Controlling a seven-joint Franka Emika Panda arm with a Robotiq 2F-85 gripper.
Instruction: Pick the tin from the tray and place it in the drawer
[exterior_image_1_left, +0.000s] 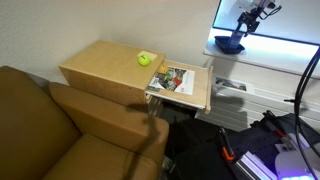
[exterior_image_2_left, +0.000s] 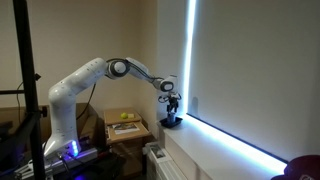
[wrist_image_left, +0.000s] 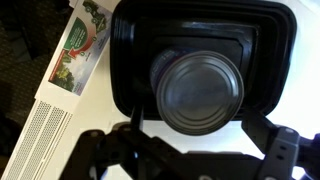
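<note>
In an exterior view the brown sofa (exterior_image_1_left: 60, 120) lies nearest. Behind it is the pale cabinet (exterior_image_1_left: 100, 65) with a yellow-green ball (exterior_image_1_left: 145, 59) on top, and its drawer (exterior_image_1_left: 200, 90) is pulled open to the right, showing printed sheets inside. Far right, on the white surface (wrist_image_left: 100, 110) by the window, sits the dark tray (exterior_image_1_left: 230, 44).

The gripper (exterior_image_2_left: 172, 107) hangs just above it. In the wrist view the tin (wrist_image_left: 200, 92) stands upright inside the tray, between the jaws. The jaws flank it, but they are open and not pinching it.

The risks, as I judge them:
- A loose or off-centre hold on the round wall could let the tin slip during the long carry to the drawer.
- A low lift could catch the raised rim and drag the tray along.
- The tin could tip on the sheets when it is set down in the shallow drawer.
</note>
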